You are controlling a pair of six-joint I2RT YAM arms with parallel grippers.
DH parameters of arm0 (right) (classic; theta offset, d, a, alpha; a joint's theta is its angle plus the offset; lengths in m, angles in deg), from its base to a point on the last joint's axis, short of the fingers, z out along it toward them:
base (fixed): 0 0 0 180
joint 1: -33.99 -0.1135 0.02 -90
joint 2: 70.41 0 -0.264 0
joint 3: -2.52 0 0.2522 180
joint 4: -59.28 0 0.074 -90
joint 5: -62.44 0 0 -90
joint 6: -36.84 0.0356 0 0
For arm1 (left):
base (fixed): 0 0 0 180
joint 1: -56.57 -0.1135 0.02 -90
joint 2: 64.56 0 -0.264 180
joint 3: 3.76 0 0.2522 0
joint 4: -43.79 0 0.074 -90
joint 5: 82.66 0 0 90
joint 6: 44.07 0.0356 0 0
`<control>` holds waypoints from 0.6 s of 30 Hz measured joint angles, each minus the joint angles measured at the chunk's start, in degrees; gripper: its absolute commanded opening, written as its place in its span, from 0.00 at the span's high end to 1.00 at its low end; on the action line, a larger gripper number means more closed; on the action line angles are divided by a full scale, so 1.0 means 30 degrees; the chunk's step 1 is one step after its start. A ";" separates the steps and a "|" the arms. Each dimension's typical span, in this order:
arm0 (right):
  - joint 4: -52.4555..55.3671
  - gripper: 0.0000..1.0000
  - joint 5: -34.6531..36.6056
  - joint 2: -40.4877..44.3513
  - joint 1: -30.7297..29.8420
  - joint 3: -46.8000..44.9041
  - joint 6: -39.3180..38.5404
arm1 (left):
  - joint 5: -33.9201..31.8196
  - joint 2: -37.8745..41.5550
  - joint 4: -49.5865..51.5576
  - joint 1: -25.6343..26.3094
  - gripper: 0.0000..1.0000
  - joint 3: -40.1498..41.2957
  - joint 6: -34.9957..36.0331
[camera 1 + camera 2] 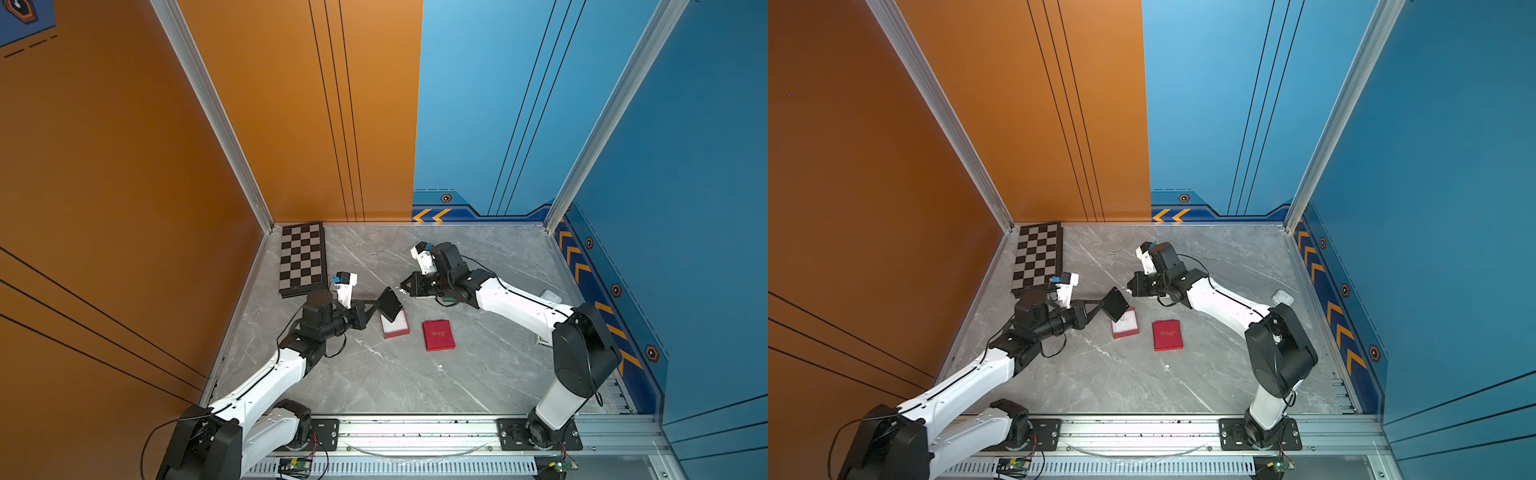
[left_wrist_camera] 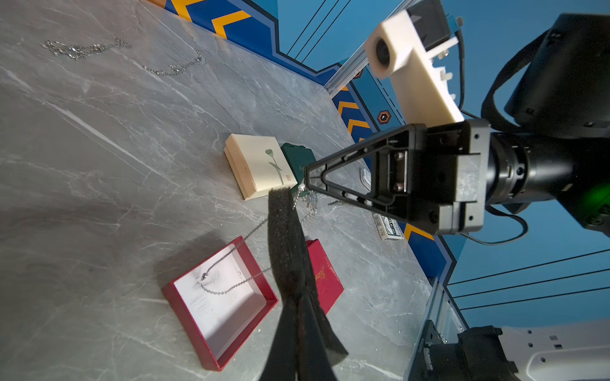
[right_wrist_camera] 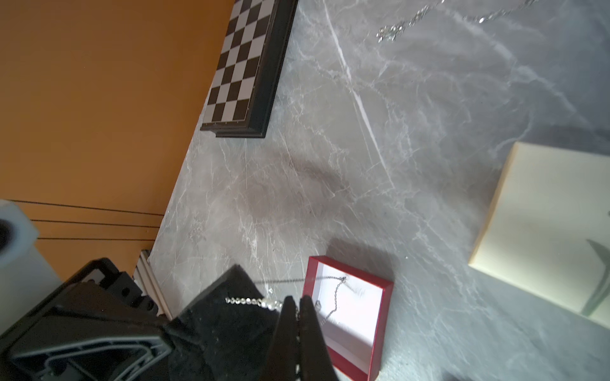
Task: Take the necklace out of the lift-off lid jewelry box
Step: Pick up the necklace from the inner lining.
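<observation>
The red jewelry box base (image 1: 397, 333) lies open mid-table, its white floor showing. Its red lid (image 1: 438, 335) lies flat to its right. My left gripper (image 1: 376, 306) is shut on a black foam pad (image 1: 390, 303) and holds it tilted above the base. In the left wrist view the pad (image 2: 287, 237) stands edge-on in that gripper (image 2: 298, 300). My right gripper (image 3: 298, 301) is shut on the silver necklace (image 3: 251, 301) at the pad's edge. Its beaded part lies on the foam (image 3: 224, 316). The thin chain (image 2: 231, 287) trails down into the base (image 2: 188, 310).
A chessboard (image 1: 302, 259) lies at the back left against the orange wall. A cream box (image 2: 257, 165) and a green box (image 2: 297, 158) sit under the right arm. Loose chains (image 2: 82, 49) lie at the back. A card pack (image 2: 388, 227) sits near the right wall.
</observation>
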 measured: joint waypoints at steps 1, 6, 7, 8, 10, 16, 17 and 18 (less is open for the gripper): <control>-0.0007 0.99 0.0197 -0.0036 0.0036 0.0138 -0.0007 | 0.0000 0.0000 0.0000 0.0036 1.00 0.0000 0.0000; -0.0029 1.00 0.1195 -0.0503 0.0182 0.0918 0.0000 | 0.0015 0.0000 0.0000 0.0393 1.00 0.0000 0.0007; -0.0029 1.00 0.1370 -0.0605 0.0219 0.1035 -0.0007 | 0.0051 0.0000 0.0000 0.0495 1.00 0.0000 0.0007; -0.0029 1.00 0.1581 -0.0663 0.0248 0.1115 -0.0007 | 0.0087 0.0000 0.0000 0.0576 1.00 -0.0007 0.0015; -0.0022 1.00 0.1894 -0.0721 0.0321 0.1224 0.0000 | 0.0175 0.0000 0.0000 0.0809 1.00 -0.0007 0.0044; -0.0022 1.00 0.2849 -0.1049 0.0583 0.1719 -0.0007 | 0.0306 0.0197 0.0015 0.1166 1.00 -0.0007 0.0233; -0.0022 1.00 0.2973 -0.1122 0.0627 0.1756 -0.0007 | 0.0306 0.0313 0.0022 0.1209 1.00 -0.0007 0.0255; -0.0007 1.00 0.3104 -0.1217 0.0685 0.1800 -0.0015 | 0.0313 0.0459 0.0015 0.1253 1.00 -0.0007 0.0306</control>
